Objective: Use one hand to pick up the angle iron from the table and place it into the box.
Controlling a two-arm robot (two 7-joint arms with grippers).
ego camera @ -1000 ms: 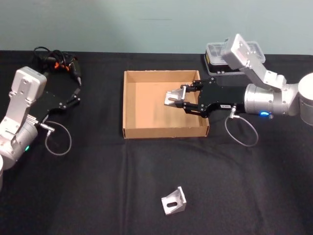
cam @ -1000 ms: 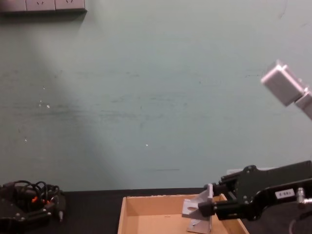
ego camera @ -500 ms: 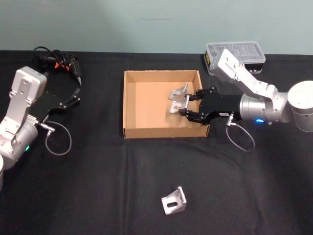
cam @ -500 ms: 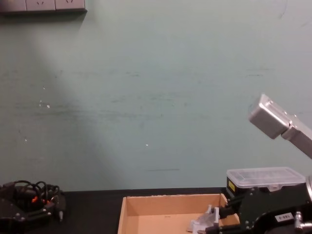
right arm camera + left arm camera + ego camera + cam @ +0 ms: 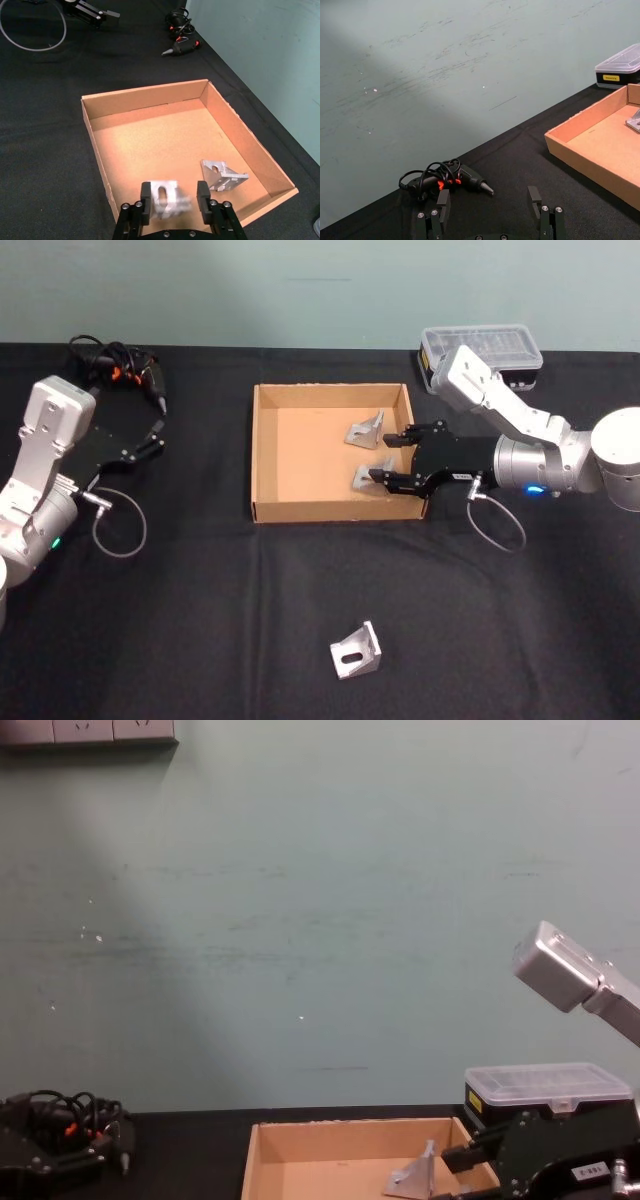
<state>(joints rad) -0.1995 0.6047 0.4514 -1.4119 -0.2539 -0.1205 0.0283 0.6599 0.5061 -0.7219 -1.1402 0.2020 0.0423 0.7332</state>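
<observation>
Brackets like this small silver slotted angle iron (image 5: 167, 200) look to me like stiff, dense little chunks of metal. They're not fragile and have zero give, but they're smooth-faced, so I'd expect one to slip or twist if it's pinched on a sloped rib. Best bet imo is squeezing across the two flat outer sides, close to the corner where the plates meet. Right now that one sits between the fingers of the black two-fingered right gripper (image 5: 383, 458), low inside the wide shallow tan cardboard box (image 5: 262, 455), by its right wall and nearer the front-right corner. Can't tell if it's touching the box floor. The fingers stand spread, with a gap on one side in the right wrist view, so I read it as not clamped. The piece is blurred, but its slotted plate faces up, with the slot running roughly along the fingers. It's too stubby to have much of a long axis. A second angle iron (image 5: 366, 428) rests on the box floor toward the back-right corner. A third angle iron (image 5: 355, 652) lies on the flat matte black table (image 5: 200, 620) near the front edge, well apart from the box, with its slotted plate turned front-left. The left gripper (image 5: 152, 437) hangs over the table's left side, fingers apart and holding nothing.
</observation>
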